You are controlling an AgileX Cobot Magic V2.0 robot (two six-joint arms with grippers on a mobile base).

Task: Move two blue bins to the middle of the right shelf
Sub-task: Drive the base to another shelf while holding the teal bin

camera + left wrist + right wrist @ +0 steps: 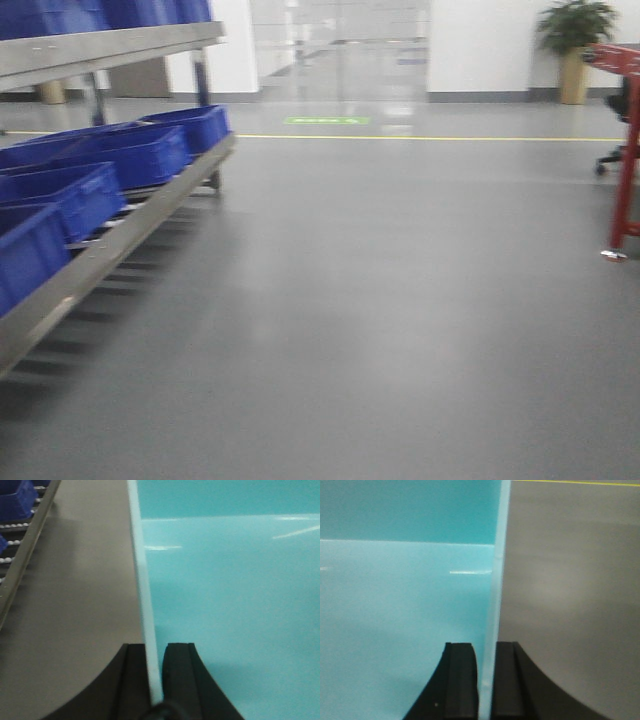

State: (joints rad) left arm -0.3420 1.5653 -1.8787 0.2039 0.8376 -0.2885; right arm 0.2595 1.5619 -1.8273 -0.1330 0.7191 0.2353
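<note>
While the turquoise bin hangs above the grey floor, the left gripper and the right gripper each clench one of its thin, smooth, glossy plastic walls between matte black pads, so the carrying step seems in hand. Next, I judge, the base must reach the right shelf middle, which I cannot pick out. At the floor's left edge stands a steel rack holding dark blue bins.
</note>
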